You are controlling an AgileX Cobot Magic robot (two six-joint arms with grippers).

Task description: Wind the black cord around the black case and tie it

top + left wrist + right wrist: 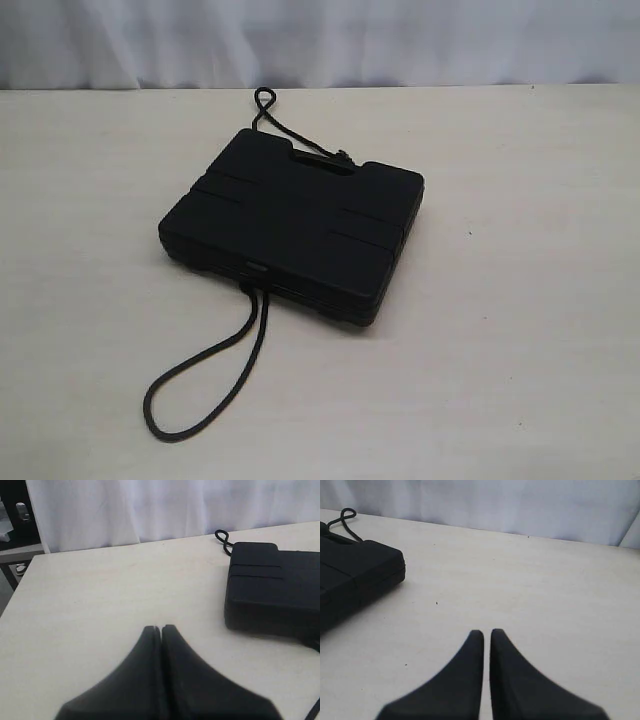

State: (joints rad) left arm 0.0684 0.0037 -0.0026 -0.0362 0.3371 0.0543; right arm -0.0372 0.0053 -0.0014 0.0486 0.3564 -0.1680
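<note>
The black case [290, 225] lies flat mid-table, its handle cut-out toward the far edge. The black cord [215, 390] comes out from under the case's near side in a long loop on the table, and a small loop of it [265, 105] shows behind the case. Neither gripper appears in the exterior view. My left gripper [161, 626] is shut and empty over bare table, with the case [275, 592] and the cord's small loop [223, 539] off to one side. Only a thin slit parts the tips of my right gripper [486, 631], which is shut and empty, apart from the case [355, 575] and cord [347, 517].
The pale table [520, 350] ends at a white curtain [320, 40] along its far side. The left wrist view shows the table's side edge [20, 590] with dark furniture beyond it.
</note>
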